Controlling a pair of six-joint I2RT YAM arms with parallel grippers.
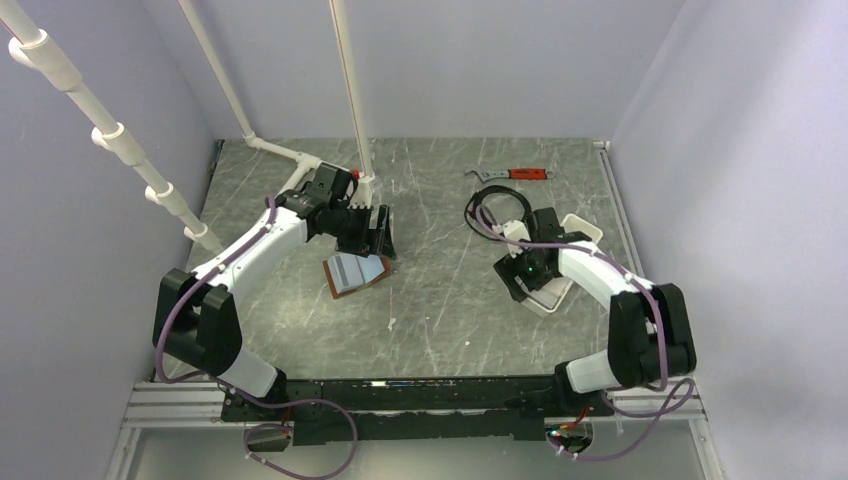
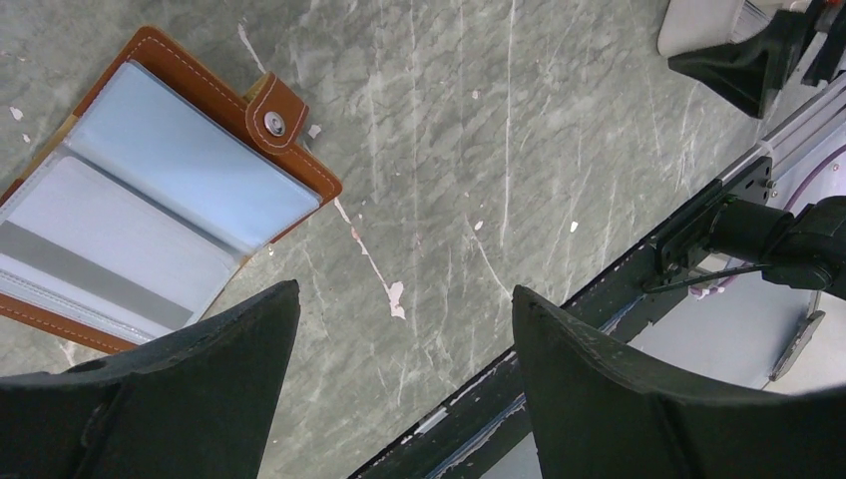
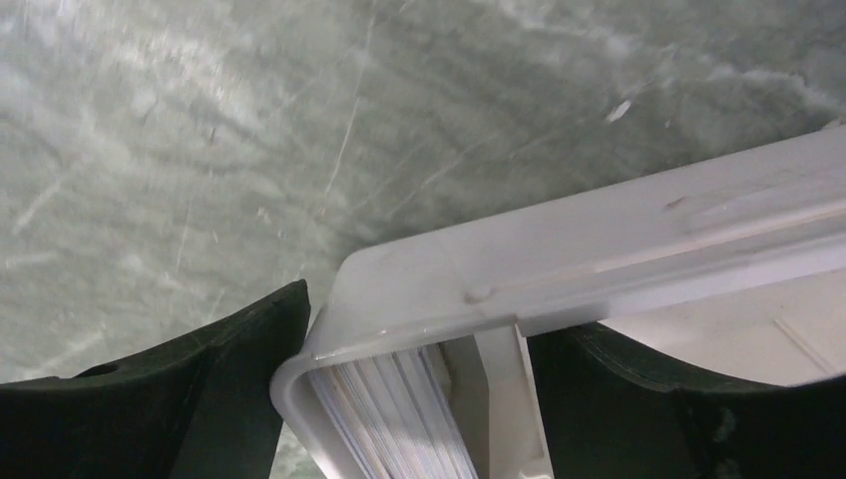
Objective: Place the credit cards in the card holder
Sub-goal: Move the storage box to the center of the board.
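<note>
Right now the wallet lies open on the table, sleeves up and tab unsnapped. It sits near the left gripper, whose jaws are spread with nothing between them. Over at the tray, the right gripper is spread too, straddling a corner: one finger outside the wall, the other inside. Inside that corner the cards stand on edge between the fingers. A gap shows on the inner side, so nothing is gripped.
</note>
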